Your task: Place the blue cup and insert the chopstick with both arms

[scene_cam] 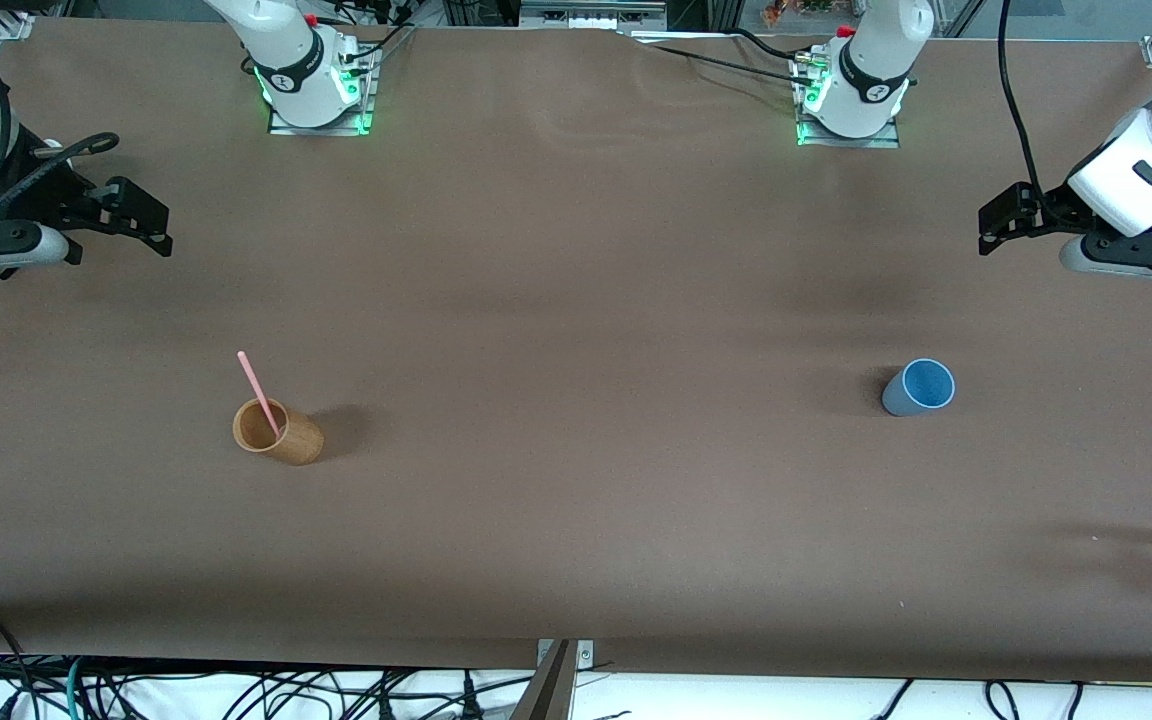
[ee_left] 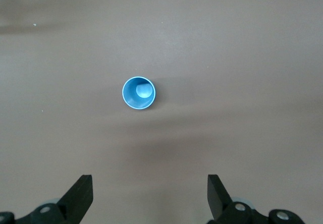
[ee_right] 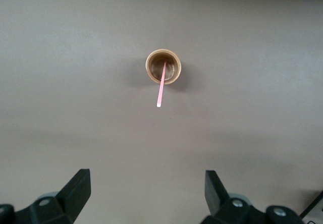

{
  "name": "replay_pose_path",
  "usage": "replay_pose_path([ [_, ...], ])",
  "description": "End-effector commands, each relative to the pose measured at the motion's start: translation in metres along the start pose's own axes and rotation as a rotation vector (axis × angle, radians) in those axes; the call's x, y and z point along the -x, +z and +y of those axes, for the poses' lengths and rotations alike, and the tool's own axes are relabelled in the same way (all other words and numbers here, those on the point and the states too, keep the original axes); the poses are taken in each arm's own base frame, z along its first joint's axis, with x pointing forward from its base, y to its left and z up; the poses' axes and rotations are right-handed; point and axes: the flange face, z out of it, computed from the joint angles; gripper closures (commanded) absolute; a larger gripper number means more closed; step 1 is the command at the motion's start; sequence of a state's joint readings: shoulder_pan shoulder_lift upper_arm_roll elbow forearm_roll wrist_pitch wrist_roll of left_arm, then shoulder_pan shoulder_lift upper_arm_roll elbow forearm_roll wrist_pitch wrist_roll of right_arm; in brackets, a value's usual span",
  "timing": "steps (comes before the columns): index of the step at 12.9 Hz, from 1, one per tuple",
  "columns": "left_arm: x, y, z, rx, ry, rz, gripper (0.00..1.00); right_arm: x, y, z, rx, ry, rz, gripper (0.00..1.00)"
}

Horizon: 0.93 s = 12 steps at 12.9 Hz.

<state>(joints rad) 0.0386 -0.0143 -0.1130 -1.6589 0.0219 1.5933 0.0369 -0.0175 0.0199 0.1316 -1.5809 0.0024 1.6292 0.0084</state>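
Pink against the brown table (scene_cam: 576, 300), the chopstick (scene_cam: 258, 392) leaned in the tan wooden cup (scene_cam: 279, 432) toward the right arm's end, and I had the right gripper (scene_cam: 141, 220) held high with its fingers spread wide, over the table edge well apart from that cup. The blue cup (scene_cam: 918, 388) stood upright, empty and well apart from the wooden cup, toward the left arm's end, with the left gripper (scene_cam: 1001, 222) likewise spread above its own edge. I judged nothing was started: my next move called for bringing the left gripper down around the blue cup, and I could read no writing anywhere.
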Motion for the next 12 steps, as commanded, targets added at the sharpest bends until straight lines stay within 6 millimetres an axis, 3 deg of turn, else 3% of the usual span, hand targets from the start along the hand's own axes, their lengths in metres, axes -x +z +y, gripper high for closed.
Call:
replay_pose_path([
  [1, -0.002, -0.005, 0.004, 0.012, -0.009, -0.005, 0.00, 0.000, -0.003, -0.002, 0.013, 0.019, 0.006, 0.00],
  [8, -0.003, -0.006, 0.008, 0.012, -0.003, -0.003, 0.00, -0.001, -0.003, -0.001, 0.016, 0.010, 0.007, 0.00],
  [12, -0.008, 0.007, -0.010, 0.028, -0.036, -0.026, 0.00, -0.001, -0.003, -0.001, 0.017, 0.014, 0.007, 0.00],
])
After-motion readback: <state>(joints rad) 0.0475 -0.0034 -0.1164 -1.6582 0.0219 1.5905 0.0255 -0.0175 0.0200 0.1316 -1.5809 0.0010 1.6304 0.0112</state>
